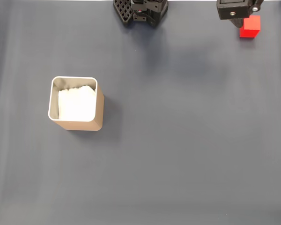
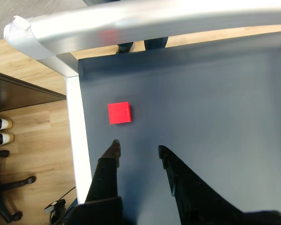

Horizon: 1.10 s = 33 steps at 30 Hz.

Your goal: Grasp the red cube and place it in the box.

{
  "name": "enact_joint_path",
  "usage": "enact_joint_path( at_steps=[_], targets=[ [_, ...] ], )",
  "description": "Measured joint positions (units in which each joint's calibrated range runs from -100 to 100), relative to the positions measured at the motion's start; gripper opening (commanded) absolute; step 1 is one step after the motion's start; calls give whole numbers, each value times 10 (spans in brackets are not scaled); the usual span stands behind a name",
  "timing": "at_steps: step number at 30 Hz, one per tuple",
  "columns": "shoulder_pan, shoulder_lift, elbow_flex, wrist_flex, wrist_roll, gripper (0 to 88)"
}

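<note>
The red cube [image 1: 249,26] sits flat on the dark mat at the fixed view's top right. The tan box [image 1: 76,104] stands upright, white-padded, well apart at left.

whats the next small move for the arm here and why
Probably ease the gripper forward and a little to the left in the wrist view, then lower it. The jaws are open and empty, and the cube lies on the mat just ahead of the left fingertip, off the gap's centre. The box sits far off.
</note>
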Motion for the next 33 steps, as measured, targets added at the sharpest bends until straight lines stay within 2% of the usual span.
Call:
enact_joint_path(
  at_steps=[13,33],
  targets=[
    [-5,14,56,-82,20,363],
    [-6,89,96,-197,24,376]
  ],
)
